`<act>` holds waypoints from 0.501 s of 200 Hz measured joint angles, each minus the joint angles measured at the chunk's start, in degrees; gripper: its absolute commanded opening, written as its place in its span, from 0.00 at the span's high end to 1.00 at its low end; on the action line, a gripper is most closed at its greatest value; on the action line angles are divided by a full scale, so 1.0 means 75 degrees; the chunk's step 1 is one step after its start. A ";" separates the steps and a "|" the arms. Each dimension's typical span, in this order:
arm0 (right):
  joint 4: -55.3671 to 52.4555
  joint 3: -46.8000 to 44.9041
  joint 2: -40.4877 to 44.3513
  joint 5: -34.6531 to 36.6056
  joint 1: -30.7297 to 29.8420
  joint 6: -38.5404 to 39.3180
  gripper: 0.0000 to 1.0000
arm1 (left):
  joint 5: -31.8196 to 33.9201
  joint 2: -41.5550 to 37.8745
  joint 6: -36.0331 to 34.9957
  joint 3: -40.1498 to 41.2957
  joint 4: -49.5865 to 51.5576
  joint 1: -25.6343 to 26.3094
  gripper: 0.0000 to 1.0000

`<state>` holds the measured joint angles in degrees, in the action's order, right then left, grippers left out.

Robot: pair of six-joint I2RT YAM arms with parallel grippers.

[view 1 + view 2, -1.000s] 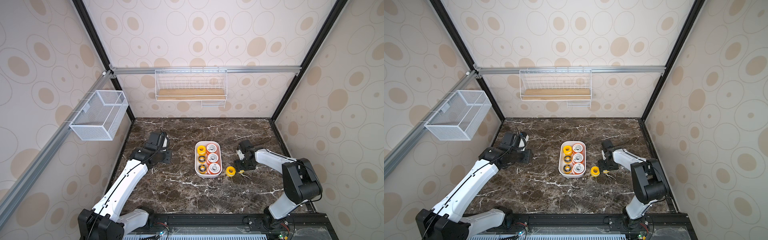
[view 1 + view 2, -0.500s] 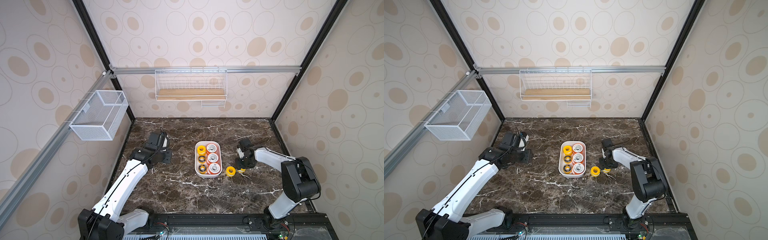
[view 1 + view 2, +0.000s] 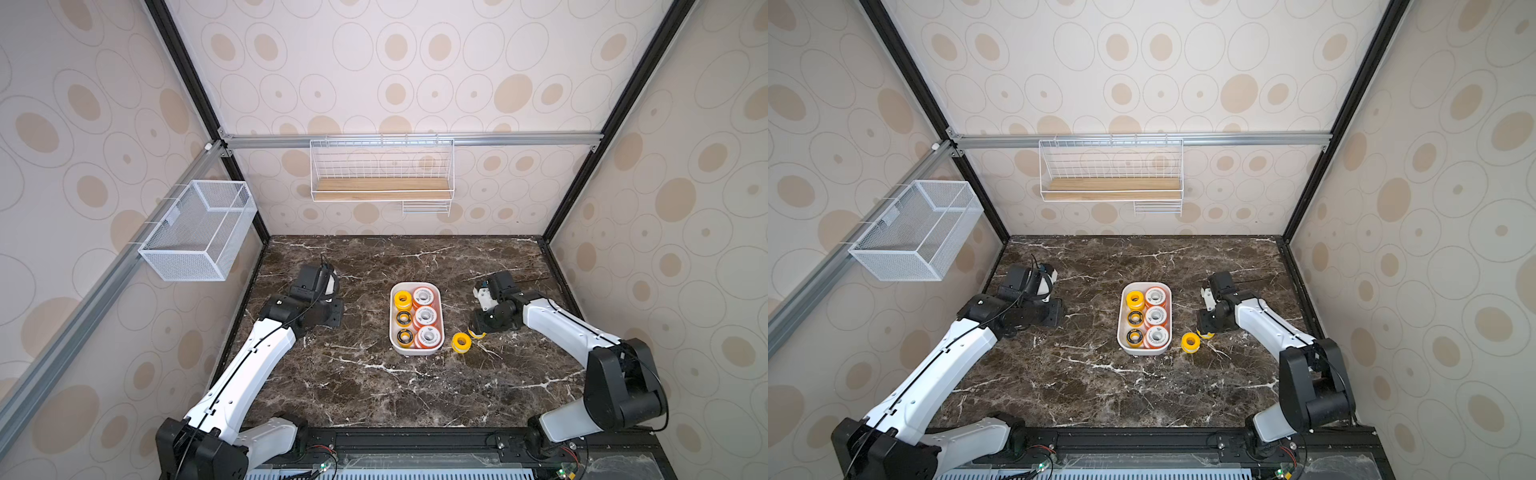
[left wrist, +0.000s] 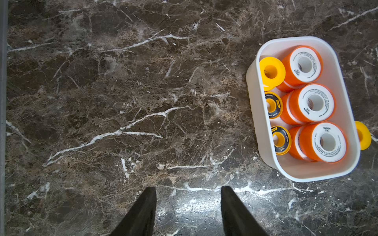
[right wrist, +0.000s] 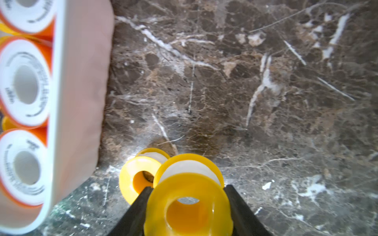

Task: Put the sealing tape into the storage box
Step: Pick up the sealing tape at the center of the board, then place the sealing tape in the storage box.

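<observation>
Right jaws now gripping yellow spool (image 5: 190, 183)

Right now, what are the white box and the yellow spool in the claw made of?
The storage box looks like smooth matte plastic: moulded round corners, walls faintly see-through. The yellow spool in the right gripper looks like shiny plastic, with white tape wound round it.

6 spools (image 3: 424, 316) in storage box (image 3: 417, 352); 1 loose spool (image 3: 461, 341) just R, another in right gripper.

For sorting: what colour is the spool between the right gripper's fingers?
Solid yellow spool, clearest in the right wrist view.
</observation>
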<state>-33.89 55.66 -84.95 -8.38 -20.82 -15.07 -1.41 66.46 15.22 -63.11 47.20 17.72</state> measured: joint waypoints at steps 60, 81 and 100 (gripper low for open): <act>0.0318 0.0557 -0.0052 -0.1856 -0.0134 0.0236 0.48 | 0.0000 0.0000 0.0000 0.0000 0.0000 0.0000 0.45; 0.0373 0.0991 -0.0315 -0.2247 -0.0408 0.0347 0.47 | 0.0000 0.0000 0.0000 0.0000 0.0000 -0.0003 0.45; 0.0373 0.1431 -0.0659 -0.2442 -0.0749 0.0487 0.47 | 0.0000 0.0000 0.0000 0.0000 0.0000 -0.0006 0.45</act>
<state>-31.09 66.39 -89.89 -26.70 -26.44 -11.42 -1.41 66.46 15.22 -63.11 47.20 17.67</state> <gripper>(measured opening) 0.532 0.548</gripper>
